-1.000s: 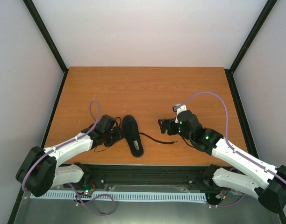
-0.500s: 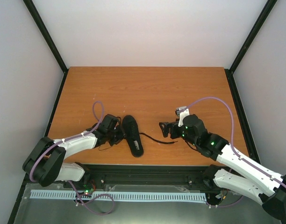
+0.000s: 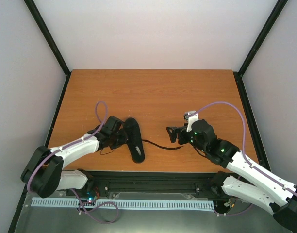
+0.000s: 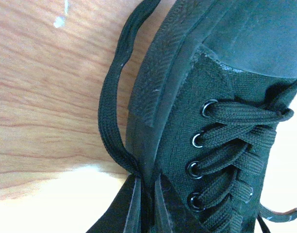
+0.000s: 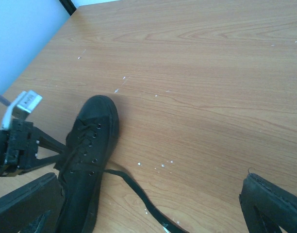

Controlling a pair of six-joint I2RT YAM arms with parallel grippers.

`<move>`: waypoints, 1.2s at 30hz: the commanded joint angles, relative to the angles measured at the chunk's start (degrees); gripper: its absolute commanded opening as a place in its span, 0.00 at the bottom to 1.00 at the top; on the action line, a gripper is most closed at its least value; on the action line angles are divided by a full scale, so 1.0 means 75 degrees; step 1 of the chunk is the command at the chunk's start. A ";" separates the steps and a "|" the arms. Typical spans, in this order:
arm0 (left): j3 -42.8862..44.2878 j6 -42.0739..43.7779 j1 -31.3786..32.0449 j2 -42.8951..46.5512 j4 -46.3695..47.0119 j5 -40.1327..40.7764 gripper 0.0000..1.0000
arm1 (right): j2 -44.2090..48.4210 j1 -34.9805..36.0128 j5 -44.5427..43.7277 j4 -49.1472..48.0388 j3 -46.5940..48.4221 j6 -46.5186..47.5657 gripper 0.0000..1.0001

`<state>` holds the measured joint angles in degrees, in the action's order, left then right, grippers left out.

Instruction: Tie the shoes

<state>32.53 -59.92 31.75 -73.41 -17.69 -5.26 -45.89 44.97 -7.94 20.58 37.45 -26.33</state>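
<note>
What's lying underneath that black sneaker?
The wooden table shows around the sneaker. A lace hugs the sole's edge, and whether it passes underneath cannot be told. Anything directly beneath the sole is covered by the shoe itself.
</note>
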 commanded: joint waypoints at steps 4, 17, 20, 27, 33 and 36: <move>0.0933 0.2098 -0.0038 0.0464 -0.0957 0.0062 0.05 | -0.0360 -0.0022 0.0230 -0.0131 0.0268 0.0053 1.00; 0.0276 0.2699 0.0027 0.0084 0.0180 -0.1579 0.01 | -0.2656 -0.0020 0.0838 -0.0760 0.0153 -0.1109 1.00; -0.0044 0.2316 0.0397 -0.0172 0.0744 -0.1797 0.01 | -0.3047 -0.0020 0.1046 -0.1092 0.0073 -0.1234 1.00; 0.0427 0.2536 0.0798 0.0148 -0.0302 -0.0993 0.28 | -0.3078 -0.0020 0.0541 -0.0761 0.0466 -0.0768 1.00; 0.1776 0.3209 0.0307 0.0900 -0.2588 0.0030 1.00 | -0.3033 0.0097 0.0635 -0.0771 0.0936 -0.0247 1.00; 0.2389 0.3634 -0.0172 0.1142 -0.3171 0.0170 1.00 | -0.3049 0.0109 0.0695 -0.0894 0.1056 -0.0116 1.00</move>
<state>43.97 -38.04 34.15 -67.59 -31.44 -8.08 -69.38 45.30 -2.35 15.20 43.27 -29.80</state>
